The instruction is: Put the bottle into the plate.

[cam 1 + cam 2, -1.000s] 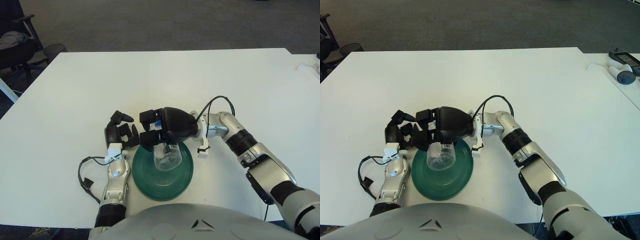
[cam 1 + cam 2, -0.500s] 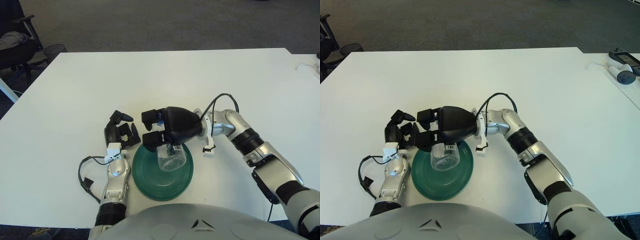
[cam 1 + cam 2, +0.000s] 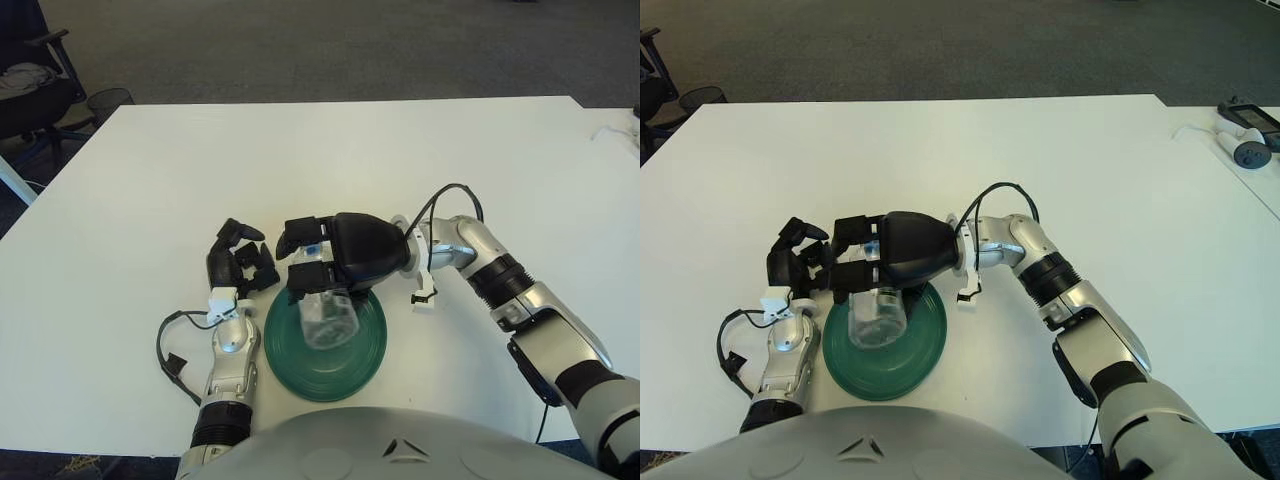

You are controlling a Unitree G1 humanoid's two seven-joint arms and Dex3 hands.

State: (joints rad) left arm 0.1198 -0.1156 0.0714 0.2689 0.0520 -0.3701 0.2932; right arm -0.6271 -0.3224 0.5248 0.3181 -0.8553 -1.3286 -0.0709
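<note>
A clear plastic bottle (image 3: 325,316) with a blue cap is held over the dark green plate (image 3: 365,352) near the table's front edge. My right hand (image 3: 318,260) reaches in from the right and is shut on the bottle's upper part, its fingers (image 3: 297,238) wrapped round the neck. The bottle's body hangs down over the plate's middle; I cannot tell if it touches the plate. My left hand (image 3: 238,268) sits just left of the plate with its fingers curled, holding nothing.
The white table (image 3: 300,160) stretches far behind the plate. A black cable (image 3: 168,350) loops beside my left forearm. A chair (image 3: 35,80) stands off the table's far left corner. Small devices (image 3: 1245,135) lie at the far right edge.
My right hand has stayed roughly in place, keeping the bottle over the plate's middle. The bottle's body now hangs lower. My left hand has barely moved.
</note>
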